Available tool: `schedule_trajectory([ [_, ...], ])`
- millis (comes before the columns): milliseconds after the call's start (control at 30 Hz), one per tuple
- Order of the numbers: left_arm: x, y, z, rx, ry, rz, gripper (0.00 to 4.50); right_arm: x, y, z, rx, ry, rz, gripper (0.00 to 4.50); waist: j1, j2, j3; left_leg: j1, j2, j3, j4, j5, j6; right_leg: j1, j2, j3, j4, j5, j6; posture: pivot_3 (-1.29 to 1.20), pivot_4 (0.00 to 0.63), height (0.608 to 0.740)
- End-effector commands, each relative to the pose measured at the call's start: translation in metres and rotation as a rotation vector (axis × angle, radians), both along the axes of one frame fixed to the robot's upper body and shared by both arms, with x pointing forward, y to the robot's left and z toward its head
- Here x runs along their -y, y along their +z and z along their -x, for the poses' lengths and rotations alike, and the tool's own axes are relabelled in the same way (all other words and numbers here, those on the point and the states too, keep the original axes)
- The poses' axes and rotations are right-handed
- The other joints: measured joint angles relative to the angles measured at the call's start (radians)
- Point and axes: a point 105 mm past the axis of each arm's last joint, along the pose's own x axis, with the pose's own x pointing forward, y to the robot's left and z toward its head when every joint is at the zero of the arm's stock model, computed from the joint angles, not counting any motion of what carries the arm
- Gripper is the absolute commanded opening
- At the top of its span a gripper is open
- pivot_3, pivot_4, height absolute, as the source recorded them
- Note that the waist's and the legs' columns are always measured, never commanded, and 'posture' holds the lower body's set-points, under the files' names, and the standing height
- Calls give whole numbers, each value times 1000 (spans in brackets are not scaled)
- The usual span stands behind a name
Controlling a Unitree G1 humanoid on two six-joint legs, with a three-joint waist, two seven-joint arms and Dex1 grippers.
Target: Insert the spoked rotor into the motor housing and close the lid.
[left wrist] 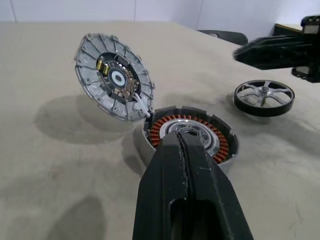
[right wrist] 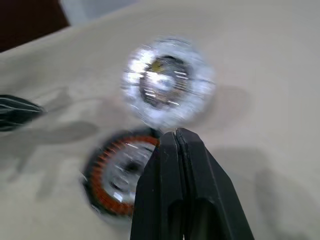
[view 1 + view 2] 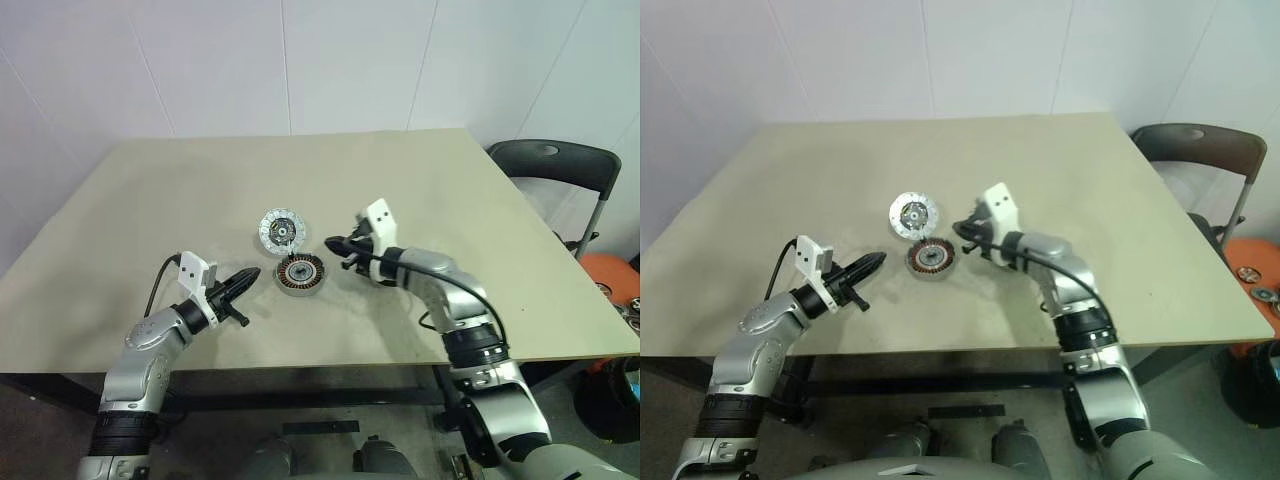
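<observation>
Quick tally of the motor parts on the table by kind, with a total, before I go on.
Motor housing, copper windings showing: 1
Lid, propped open at the housing's rim: 1
Spoked rotor, lying on the table apart from the housing: 1
Total: 3

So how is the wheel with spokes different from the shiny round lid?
The spoked rotor lies flat on the table, apart from the motor housing; the lid stands tilted up at the housing's edge. The rotor is a dark ring with open gaps between spokes; the lid is a solid silvery disc with coloured bits. Both are round.
</observation>
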Motion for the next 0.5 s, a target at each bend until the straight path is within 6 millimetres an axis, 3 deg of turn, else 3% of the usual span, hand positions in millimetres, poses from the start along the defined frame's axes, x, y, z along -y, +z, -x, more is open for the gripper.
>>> schedule_trajectory([
  [33,-1,13,-4,59,-3,-6,0,-20,13,-4,118,17,50,39,3,0,0,0,0,0,0,0,0,0,0,0,0,0,0,0,0,740],
  [233,-2,13,-5,62,4,-6,0,-45,-8,-5,194,46,201,39,2,0,0,1,-1,0,0,0,0,-1,0,0,0,0,0,0,0,740],
  [500,-2,17,-4,68,9,-9,0,-59,-20,-1,254,99,294,39,0,0,0,2,0,-1,0,0,0,-1,0,0,0,0,0,0,0,740],
])
